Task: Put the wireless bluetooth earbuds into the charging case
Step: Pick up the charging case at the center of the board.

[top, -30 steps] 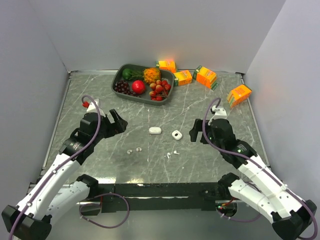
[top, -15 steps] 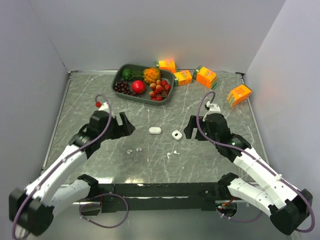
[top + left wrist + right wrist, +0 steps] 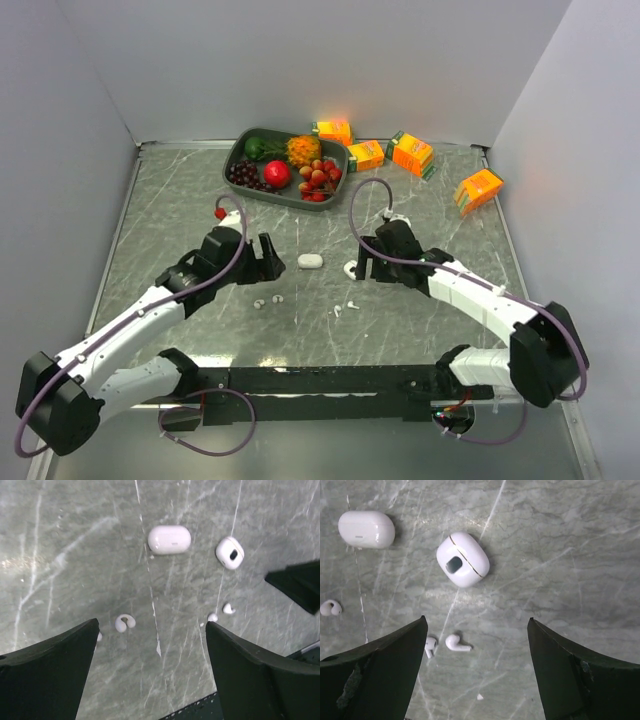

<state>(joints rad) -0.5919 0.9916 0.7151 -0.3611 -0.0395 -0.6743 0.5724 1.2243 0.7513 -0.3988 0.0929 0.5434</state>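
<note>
Earbuds (image 3: 268,300), four, white. Top view: loose on table (image 3: 180,200), lower centre, near two cases (image 3: 310,261). Left wrist view: left gripper (image 3: 151,625) spread wide, empty; bean pair (image 3: 125,623) lower left. Right wrist view: right gripper (image 3: 476,620) spread, empty; stemmed pair (image 3: 455,643) low centre-left. Step: approach. Next, likely: descend, pinch one.

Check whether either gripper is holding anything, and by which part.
Nothing is held. The left gripper and the right gripper both hang open with nothing between their fingers; the earbuds and the white cases lie loose below them.
</note>
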